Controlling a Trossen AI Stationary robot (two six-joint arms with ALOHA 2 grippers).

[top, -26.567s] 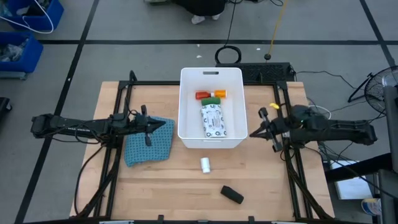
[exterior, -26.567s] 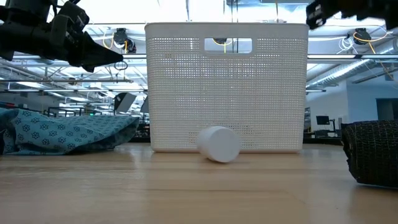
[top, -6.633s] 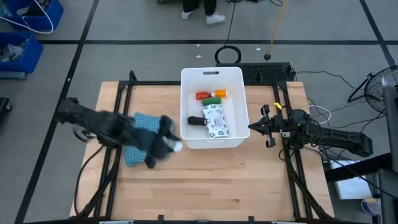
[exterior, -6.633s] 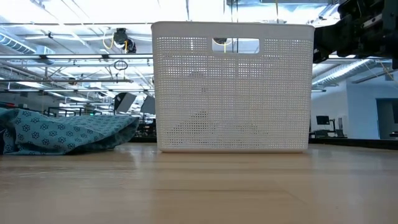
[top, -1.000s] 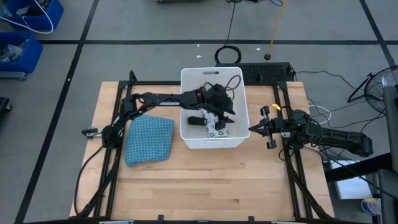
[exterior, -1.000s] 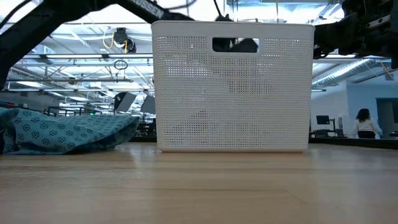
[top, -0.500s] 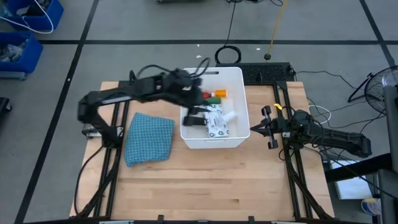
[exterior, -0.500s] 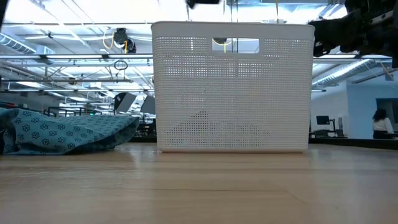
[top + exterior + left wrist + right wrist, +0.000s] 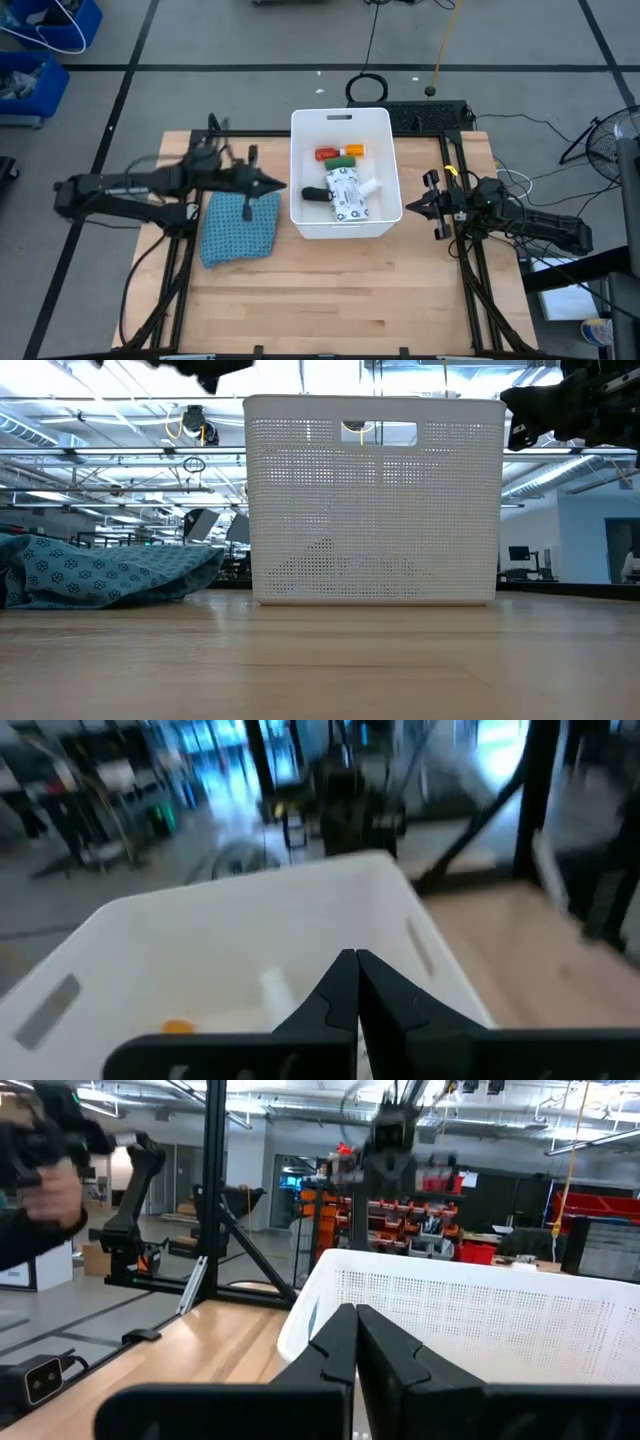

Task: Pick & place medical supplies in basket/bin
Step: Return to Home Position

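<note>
**Bin loaded; both arms flank it, empty**

- High view: white bin (image 9: 375,133) mid-bench, long axis 12–6, handle slot at the 12 o'clock end.
- Inside, all six supplies:
  - red bottle (image 9: 325,154), orange bottle (image 9: 354,150) and green block (image 9: 342,161) bunched toward 12
  - white packet (image 9: 345,197) lengthways toward 6
  - black block (image 9: 314,195) at the packet's 9 o'clock side
  - white roll (image 9: 368,187) at the packet's 3 o'clock side
- No supplies seen on the bench (image 9: 330,290).
- Left gripper (image 9: 272,185): just beside the bin's 9 o'clock wall, outside it, pointing toward 3, above the 12 o'clock edge of the teal cloth (image 9: 240,228). Fingers together, nothing between them (own wrist view).
- Right gripper (image 9: 410,207): just off the 3 o'clock wall, pointing toward 9. Fingers together, empty.
- Key relation: the bin lies at 3 o'clock from the left gripper and at 9 from the right. The left looks slightly closer to its wall. Judgement: with only the retreat to rest remaining, each arm wants to draw straight away from its wall, left toward 9, right toward 3.
- View differences:
  - Only the high view shows all the contents.
  - The low view gives the perforated wall and the cloth at bench level, contents unreadable, grippers mere dark shapes at the upper corners.
  - The left wrist view looks into the bin but is blurred; an orange spot, the white roll and the handle slots can be made out.
</note>
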